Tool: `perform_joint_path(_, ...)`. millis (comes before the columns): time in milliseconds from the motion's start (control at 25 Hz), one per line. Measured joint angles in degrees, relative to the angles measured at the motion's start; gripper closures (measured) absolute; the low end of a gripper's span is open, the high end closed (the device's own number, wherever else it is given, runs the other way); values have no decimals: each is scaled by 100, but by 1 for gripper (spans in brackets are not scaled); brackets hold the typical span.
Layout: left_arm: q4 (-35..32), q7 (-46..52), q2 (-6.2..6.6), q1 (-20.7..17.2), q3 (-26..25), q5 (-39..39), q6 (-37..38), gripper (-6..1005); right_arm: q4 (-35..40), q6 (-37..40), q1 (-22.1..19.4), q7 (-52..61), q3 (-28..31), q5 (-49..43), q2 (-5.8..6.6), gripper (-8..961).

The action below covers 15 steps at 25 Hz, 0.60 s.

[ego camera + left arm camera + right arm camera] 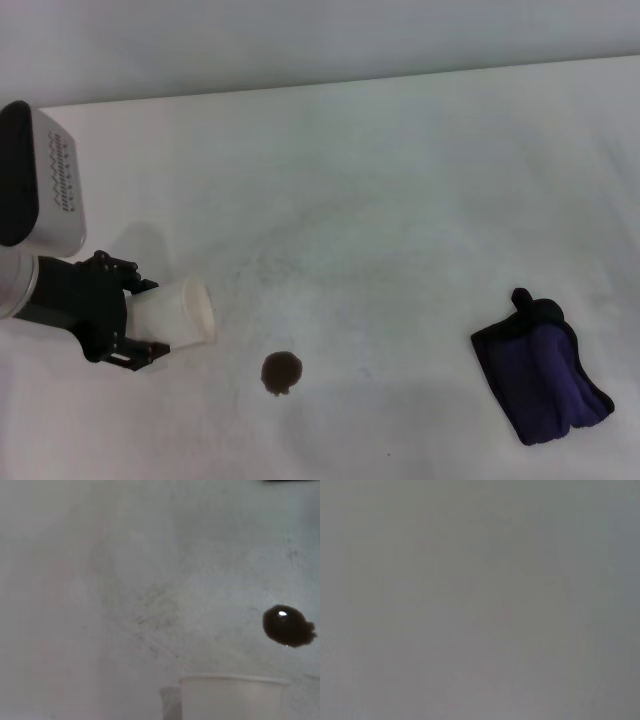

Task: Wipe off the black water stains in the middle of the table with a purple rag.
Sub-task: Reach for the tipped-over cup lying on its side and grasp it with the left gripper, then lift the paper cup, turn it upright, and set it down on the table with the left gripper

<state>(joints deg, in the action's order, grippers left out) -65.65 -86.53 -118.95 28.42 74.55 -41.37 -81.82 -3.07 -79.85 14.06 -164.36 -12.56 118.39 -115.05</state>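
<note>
The black water stains (282, 372) come down to one small dark blot with ragged edges, sitting on the near middle of the bench (400, 180). It is whole and glossy in my left wrist view (288, 625), so I judge no wiping has begun. The purple rag (543, 376) lies folded at the near right, well apart from the blot, with nothing touching it; its black tab points toward the far side.

Left of the blot, my left gripper (150, 320) holds a white paper cup (175, 314) tipped on its side, mouth turned toward the blot. My jaws are clamped on the cup's body, one above and one below. The cup's rim (234, 681) shows in the left wrist view, near the blot but not touching it.

My right gripper does not appear in the head view, and its wrist view shows only blank grey, so I cannot report its jaws.

As I read it, everything of the task remains: fetching the rag, carrying it to the blot, and rubbing the bench clean. The rag side is the right arm's, I would guess.
</note>
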Motion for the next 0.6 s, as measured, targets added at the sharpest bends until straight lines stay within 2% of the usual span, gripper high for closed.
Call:
perform_joint_path(200,48,37,-7,-62,-17,-179,161,134,3,1,0,0,-2,-6,0,86)
perform_joint_path(280,61,45,-7,-134,-66,-397,256,188,18,-12,0,-1,-12,-18,0,86)
perform_joint_path(480,28,-63,-5,-434,-223,-1344,806,316,105,-81,0,3,-59,-51,4,86)
perform_joint_path(600,196,-590,-8,-741,-231,-2220,1382,362,198,-135,7,-4,-80,-72,6,86)
